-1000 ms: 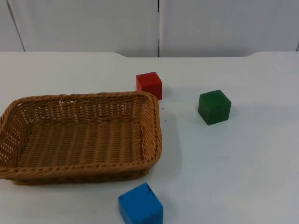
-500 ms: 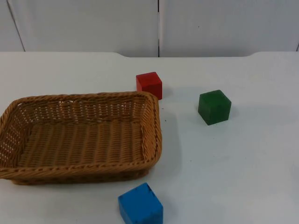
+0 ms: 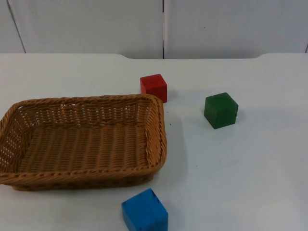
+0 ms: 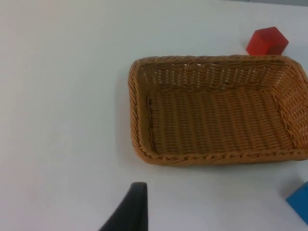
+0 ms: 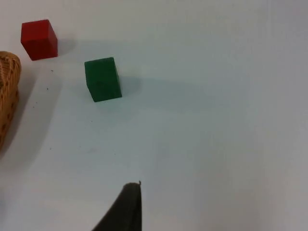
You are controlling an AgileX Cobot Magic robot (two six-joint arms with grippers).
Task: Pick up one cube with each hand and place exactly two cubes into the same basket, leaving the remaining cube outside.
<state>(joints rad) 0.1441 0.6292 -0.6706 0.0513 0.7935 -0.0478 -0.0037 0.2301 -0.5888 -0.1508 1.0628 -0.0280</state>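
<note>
1. So far nothing has changed: over the last second the three cubes and the basket [image 3: 82, 139] lie exactly where they lay, and no arm has entered the top view. By my reading the task has not begun and no cube is yet in the basket.
2. Nearest the left gripper [image 4: 130, 211], of which one black fingertip shows, is bare white table [image 4: 57, 120]; whether it is released or clenched I cannot tell. It hangs above the table, holding nothing that I can see.
3. Just ahead of that gripper lies the wicker basket, empty, its near rim facing it.
4. Off to the side of the basket's near edge sits the blue cube [image 3: 144, 211], close to the basket but apart from it.
5. Beyond the basket's far corner stands the red cube [image 3: 154, 87], just beside the rim; I cannot tell whether it touches.
6. The right gripper [image 5: 126, 209] likewise shows one fingertip over bare table, its state impossible to tell.
7. Ahead of it, well apart, sits the green cube [image 5: 102, 79], the likely pick for this arm, with the red cube farther off.
</note>
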